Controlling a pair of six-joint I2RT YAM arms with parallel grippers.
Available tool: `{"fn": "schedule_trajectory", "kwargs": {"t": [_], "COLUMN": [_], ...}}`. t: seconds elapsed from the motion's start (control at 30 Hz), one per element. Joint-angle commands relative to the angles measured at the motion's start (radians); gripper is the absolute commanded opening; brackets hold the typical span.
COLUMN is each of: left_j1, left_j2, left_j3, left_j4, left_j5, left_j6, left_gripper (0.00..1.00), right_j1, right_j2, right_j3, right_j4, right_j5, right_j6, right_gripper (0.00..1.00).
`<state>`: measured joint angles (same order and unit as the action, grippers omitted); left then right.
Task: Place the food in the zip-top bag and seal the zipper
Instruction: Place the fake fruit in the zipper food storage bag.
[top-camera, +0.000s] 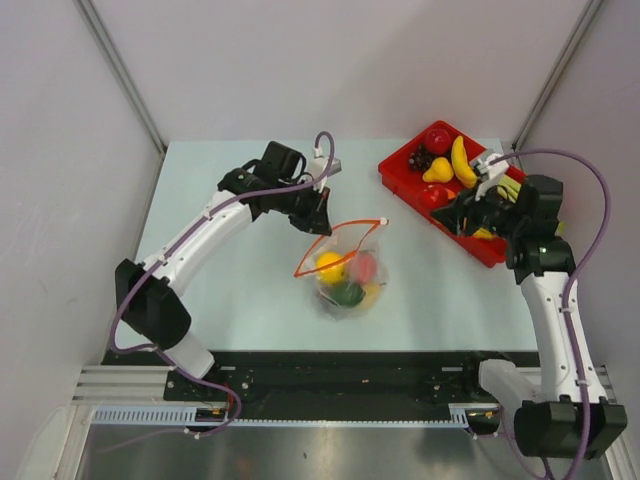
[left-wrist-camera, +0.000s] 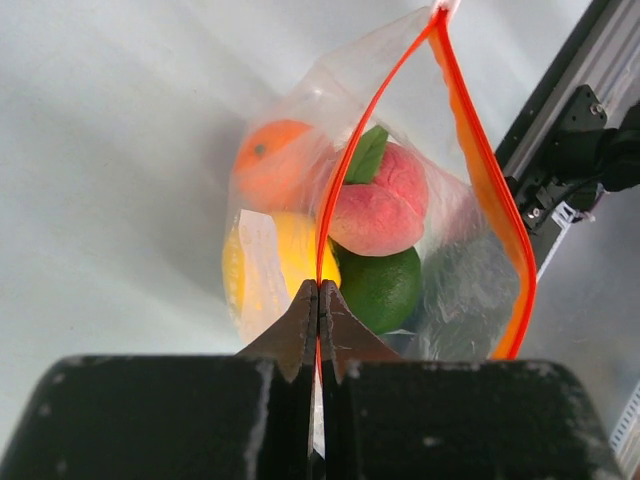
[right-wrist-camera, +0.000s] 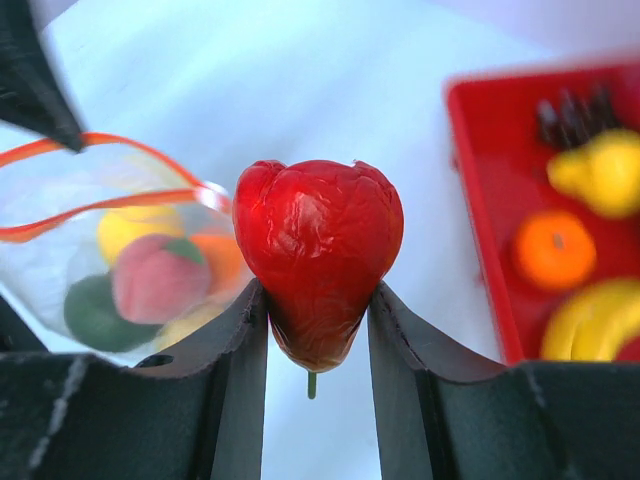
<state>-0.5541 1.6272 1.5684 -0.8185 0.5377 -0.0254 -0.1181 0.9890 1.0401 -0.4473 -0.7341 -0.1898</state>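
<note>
Your right end effector (right-wrist-camera: 317, 290) clamped on red fruit (right-wrist-camera: 318, 240) by tray (top-camera: 393, 170), worktop's (top-camera: 240, 300) right edge. The zip-top bag (top-camera: 350, 270) lies left of it, mid-worktop; left end effector (left-wrist-camera: 318, 300) pinches zipper (left-wrist-camera: 342, 190), mouth open.

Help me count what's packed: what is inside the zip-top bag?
Inside the zip-top bag: an orange fruit, a yellow fruit, a pink peach, a green fruit and a pale yellow fruit. Anything beneath them is covered.

Overhead camera, two close wrist cameras; zip-top bag (top-camera: 345, 268) in all.
</note>
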Motion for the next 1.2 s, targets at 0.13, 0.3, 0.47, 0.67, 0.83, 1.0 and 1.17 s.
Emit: {"fn": "schedule_trajectory", "kwargs": {"t": [0.13, 0.3, 0.47, 0.67, 0.83, 1.0, 1.17], "left_j1": [-0.089, -0.099, -0.099, -0.099, -0.099, -0.101, -0.101], "left_j2": [-0.070, -0.069, -0.066, -0.061, -0.067, -0.076, -0.086], "left_j3": [0.048, 0.051, 0.055, 0.055, 0.056, 0.056, 0.055], "left_j4": [-0.057, -0.048, -0.048, -0.048, -0.056, -0.057, -0.062], "left_j5": [0.042, 0.061, 0.084, 0.096, 0.087, 0.085, 0.079], "left_j6": [0.022, 0.004, -0.010, -0.011, -0.011, -0.010, -0.005], "left_gripper": [0.00, 0.00, 0.00, 0.00, 0.00, 0.00, 0.00], "right_j1": [0.395, 0.537, 0.615, 0.744, 0.836, 0.919, 0.963], "right_j2": [-0.072, -0.052, -0.041, 0.010, 0.048, 0.089, 0.097], "right_j3": [0.098, 0.098, 0.098, 0.098, 0.100, 0.100, 0.100], "right_j4": [0.033, 0.018, -0.105, -0.191, -0.206, -0.244, -0.283], "right_j5": [0.015, 0.059, 0.019, 0.088, 0.174, 0.246, 0.275], "right_j6": [-0.559, -0.799, -1.126, -1.345, -1.415, -1.412, -1.377], "right_gripper": [0.00, 0.00, 0.00, 0.00, 0.00, 0.00, 0.06]}}
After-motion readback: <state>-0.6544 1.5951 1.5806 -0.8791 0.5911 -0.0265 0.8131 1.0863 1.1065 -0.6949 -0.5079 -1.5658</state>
